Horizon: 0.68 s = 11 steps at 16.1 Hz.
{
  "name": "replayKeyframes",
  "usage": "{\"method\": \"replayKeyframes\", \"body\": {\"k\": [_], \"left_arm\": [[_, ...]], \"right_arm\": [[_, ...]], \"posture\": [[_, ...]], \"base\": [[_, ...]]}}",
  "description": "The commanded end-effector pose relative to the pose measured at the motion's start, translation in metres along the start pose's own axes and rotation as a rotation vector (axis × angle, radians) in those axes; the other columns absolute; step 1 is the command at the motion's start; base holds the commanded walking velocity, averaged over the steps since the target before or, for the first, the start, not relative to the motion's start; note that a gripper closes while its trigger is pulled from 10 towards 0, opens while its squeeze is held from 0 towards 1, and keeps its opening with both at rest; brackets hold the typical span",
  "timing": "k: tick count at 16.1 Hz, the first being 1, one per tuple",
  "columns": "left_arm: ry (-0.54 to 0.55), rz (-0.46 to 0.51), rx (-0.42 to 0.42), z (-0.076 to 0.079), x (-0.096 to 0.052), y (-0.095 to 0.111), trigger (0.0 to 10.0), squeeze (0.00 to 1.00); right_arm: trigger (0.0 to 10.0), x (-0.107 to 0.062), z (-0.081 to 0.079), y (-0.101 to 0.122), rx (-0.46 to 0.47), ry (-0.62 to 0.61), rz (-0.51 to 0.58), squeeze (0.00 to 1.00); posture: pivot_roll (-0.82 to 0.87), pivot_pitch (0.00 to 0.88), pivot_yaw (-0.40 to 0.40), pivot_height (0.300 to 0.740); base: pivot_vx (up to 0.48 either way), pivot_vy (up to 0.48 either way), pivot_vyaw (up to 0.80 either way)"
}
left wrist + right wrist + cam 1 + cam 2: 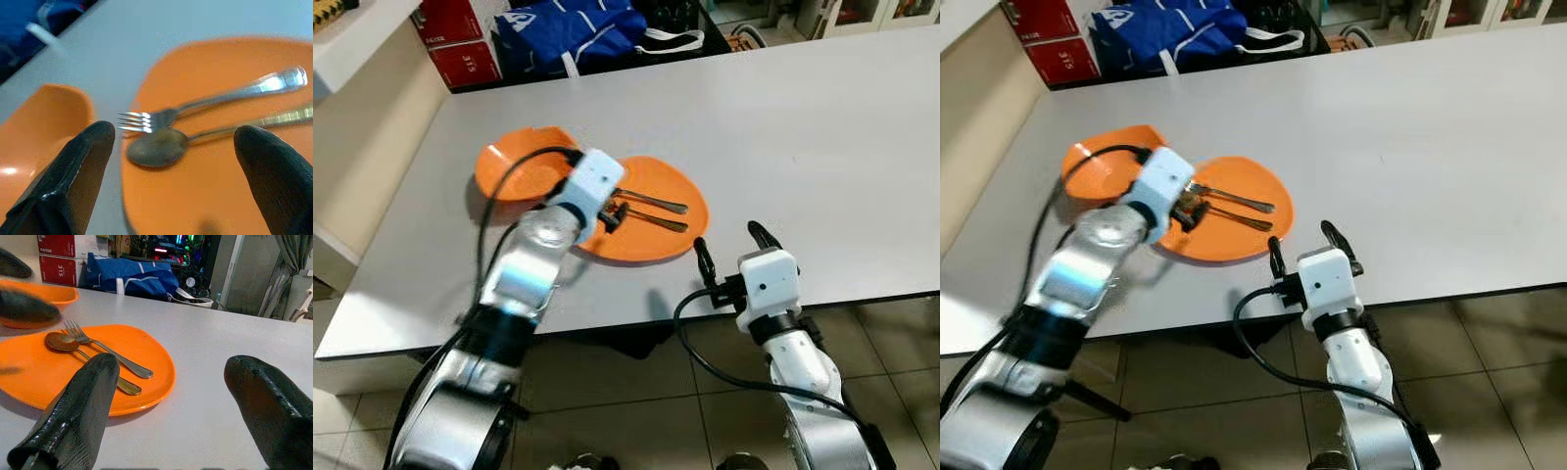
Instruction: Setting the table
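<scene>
Half-hidden orange bowl (514, 168) behind left arm (524, 264)

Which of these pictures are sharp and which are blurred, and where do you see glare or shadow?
Left wrist view: soft all over; the fork and spoon are hazy and the black fingers are out of focus. Right wrist view: the orange plate and cutlery are sharp, the left gripper's fingers blurred. Left eye view: sharp; glare on the left arm's silver shell, soft arm shadows on the table.

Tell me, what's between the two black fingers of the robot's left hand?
The left gripper is open over the orange plate. Between its fingers, the left wrist view shows the spoon bowl and the fork tines lying on that plate.
</scene>
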<state>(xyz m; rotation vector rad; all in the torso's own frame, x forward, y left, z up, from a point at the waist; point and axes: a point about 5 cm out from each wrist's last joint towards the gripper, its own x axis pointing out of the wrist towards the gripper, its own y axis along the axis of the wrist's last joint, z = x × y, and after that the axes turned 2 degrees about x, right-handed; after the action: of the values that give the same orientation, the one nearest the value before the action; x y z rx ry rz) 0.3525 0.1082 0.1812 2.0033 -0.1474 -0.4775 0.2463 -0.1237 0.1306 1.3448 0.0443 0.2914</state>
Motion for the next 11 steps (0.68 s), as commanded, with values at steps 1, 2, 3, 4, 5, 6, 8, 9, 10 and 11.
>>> {"method": "replayKeyframes", "body": {"k": [1,2,3,4,5,6,8,9,10,11], "left_arm": [[0.052,0.026,-0.056,-0.01,-0.007,0.001,10.0,0.0],[0.08,0.072,-0.083,-0.013,-0.014,0.0,10.0,0.0],[0.123,0.144,-0.122,-0.02,-0.027,-0.003,10.0,0.0],[0.133,0.16,-0.126,-0.021,-0.031,-0.004,10.0,0.0],[0.151,0.174,-0.15,-0.024,-0.036,-0.006,10.0,0.0],[0.195,0.21,-0.207,-0.029,-0.048,-0.01,10.0,0.0],[0.278,0.237,-0.282,-0.035,-0.071,-0.023,10.0,0.0],[0.286,0.24,-0.296,-0.035,-0.076,-0.027,10.0,0.0],[0.296,0.238,-0.313,-0.034,-0.082,-0.033,10.0,0.0],[0.313,0.237,-0.346,-0.032,-0.092,-0.042,10.0,0.0]], "right_arm": [[10.0,0.003,-0.001,0.001,0.013,0.003,0.01,0.0],[10.0,0.005,0.0,0.001,0.012,0.004,0.013,0.0],[10.0,0.009,0.001,0.0,0.009,0.004,0.017,0.0],[10.0,0.01,0.002,0.0,0.009,0.004,0.017,0.0],[10.0,0.011,0.003,0.0,0.009,0.003,0.018,0.0],[10.0,0.014,0.005,-0.001,0.012,-0.003,0.019,0.0],[10.0,0.022,0.008,-0.002,0.026,-0.02,0.022,0.0],[10.0,0.024,0.009,-0.002,0.027,-0.02,0.022,0.0],[10.0,0.025,0.009,-0.002,0.029,-0.019,0.024,0.0],[10.0,0.027,0.009,-0.003,0.032,-0.02,0.027,0.0]], "posture": [[-0.2,0.038,0.15,0.74],[-0.19,0.026,0.145,0.74],[-0.18,0.012,0.141,0.74],[-0.18,0.009,0.14,0.74],[-0.18,0.0,0.137,0.74],[-0.17,0.0,0.135,0.74],[-0.15,0.0,0.128,0.74],[-0.14,0.0,0.124,0.74],[-0.14,0.0,0.122,0.74],[-0.13,0.0,0.121,0.74]], "base": [[0.0,0.0,0.0],[0.0,0.0,0.0],[0.0,0.0,0.0],[0.0,0.0,0.0],[0.0,0.0,0.0],[0.0,0.0,0.0],[0.0,0.0,0.0],[0.0,0.0,0.0],[0.0,0.0,0.0],[0.0,0.0,0.0]]}}
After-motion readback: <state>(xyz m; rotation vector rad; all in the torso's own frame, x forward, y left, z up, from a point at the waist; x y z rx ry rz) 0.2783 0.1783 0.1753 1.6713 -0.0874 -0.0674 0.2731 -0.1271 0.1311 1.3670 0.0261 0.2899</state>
